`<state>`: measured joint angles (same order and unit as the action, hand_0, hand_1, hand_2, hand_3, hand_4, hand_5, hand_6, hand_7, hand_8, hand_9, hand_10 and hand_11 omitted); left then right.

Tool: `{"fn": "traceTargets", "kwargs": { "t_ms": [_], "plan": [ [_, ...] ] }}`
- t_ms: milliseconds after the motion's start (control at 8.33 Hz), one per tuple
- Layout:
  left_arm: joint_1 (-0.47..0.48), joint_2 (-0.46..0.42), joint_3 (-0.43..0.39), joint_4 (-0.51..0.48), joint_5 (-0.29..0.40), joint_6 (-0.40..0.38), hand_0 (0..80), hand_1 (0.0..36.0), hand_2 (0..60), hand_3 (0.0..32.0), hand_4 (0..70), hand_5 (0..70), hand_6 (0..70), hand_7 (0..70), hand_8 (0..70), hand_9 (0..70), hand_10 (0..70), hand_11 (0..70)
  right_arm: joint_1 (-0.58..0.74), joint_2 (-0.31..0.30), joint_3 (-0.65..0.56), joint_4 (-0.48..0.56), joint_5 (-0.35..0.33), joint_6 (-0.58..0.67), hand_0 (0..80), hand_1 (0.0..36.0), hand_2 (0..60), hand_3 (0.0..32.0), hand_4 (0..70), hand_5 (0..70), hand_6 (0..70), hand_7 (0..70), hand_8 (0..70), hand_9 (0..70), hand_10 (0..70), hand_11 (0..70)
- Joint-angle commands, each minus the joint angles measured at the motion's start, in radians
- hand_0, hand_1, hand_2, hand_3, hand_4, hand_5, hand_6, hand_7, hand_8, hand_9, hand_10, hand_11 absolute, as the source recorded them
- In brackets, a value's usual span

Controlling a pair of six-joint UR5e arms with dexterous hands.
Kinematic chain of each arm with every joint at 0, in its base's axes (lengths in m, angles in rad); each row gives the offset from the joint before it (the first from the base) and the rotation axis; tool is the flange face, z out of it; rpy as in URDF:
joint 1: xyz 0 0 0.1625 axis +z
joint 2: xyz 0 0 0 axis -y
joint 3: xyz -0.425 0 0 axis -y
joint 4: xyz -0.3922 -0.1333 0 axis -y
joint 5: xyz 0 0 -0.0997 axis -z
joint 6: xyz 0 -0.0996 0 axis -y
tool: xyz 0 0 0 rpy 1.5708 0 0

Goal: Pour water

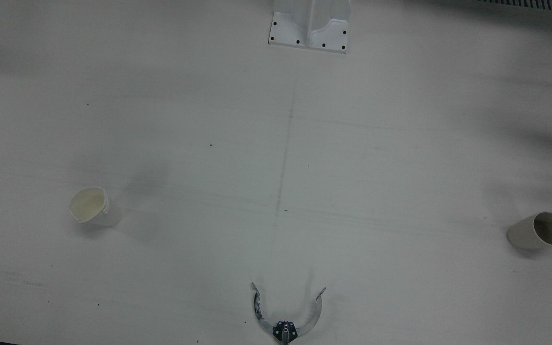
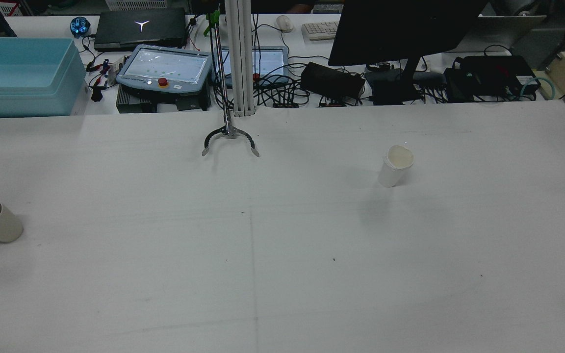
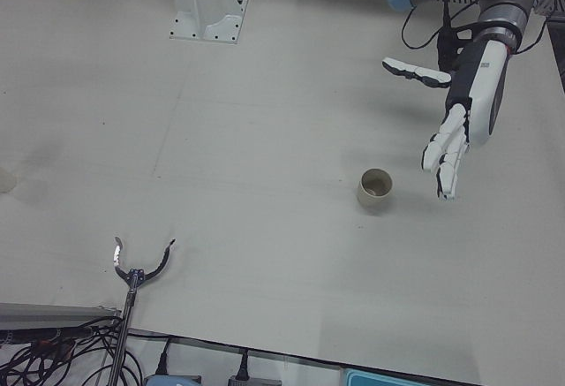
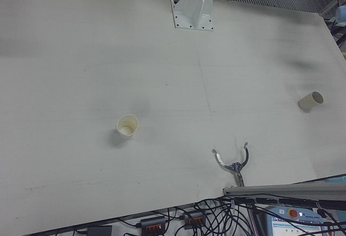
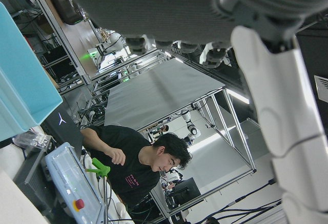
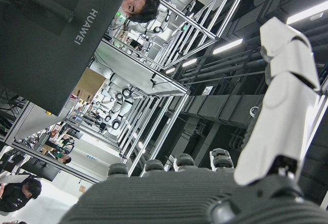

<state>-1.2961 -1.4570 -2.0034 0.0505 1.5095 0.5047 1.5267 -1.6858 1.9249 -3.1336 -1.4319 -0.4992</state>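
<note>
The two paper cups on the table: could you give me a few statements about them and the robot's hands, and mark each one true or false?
1. Both cups stand upright on the table. True: the pale cup and the beige cup both stand mouth up.
2. The left hand is holding the beige cup. False: it hangs open in the air beside that cup, apart from it.
3. The two cups stand side by side, touching. False: they are far apart, on opposite halves of the table.
4. A curved metal claw tool lies at the table's edge on the operators' side. True.
5. The right hand grips the pale cup. False: no hand is near that cup.
</note>
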Motion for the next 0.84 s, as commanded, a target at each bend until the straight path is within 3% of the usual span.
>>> {"fn": "traceTargets", "kwargs": {
  "t_ms": [0,360,720],
  "plan": [
    [0.086,0.024,0.245,-0.255,-0.031,0.008,57.9,8.5,0.0,0.0,16.0,0.0,0.0,0.0,0.0,0.0,2.4,5.7,-0.057,-0.006,-0.052,0.010,0.031,-0.053,48.3,19.1,18.2,11.0,0.0,5.6,2.4,0.0,2.3,0.4,0.0,0.0],
    [0.086,0.119,0.427,-0.473,-0.067,-0.002,60.9,10.0,0.0,0.0,14.8,0.0,0.0,0.0,0.0,0.0,2.8,6.5,-0.095,-0.025,-0.101,0.010,0.016,-0.056,47.4,17.3,16.0,11.8,0.0,5.1,2.9,0.0,1.6,0.0,0.0,0.0],
    [0.106,0.133,0.463,-0.509,-0.058,0.029,62.4,11.5,0.0,0.0,14.1,0.0,0.6,0.0,0.0,0.0,3.2,7.2,-0.135,-0.023,-0.138,0.015,0.025,-0.056,46.7,16.0,13.7,9.4,0.0,4.7,0.7,0.0,1.7,0.0,0.0,0.0]
  ]
}}
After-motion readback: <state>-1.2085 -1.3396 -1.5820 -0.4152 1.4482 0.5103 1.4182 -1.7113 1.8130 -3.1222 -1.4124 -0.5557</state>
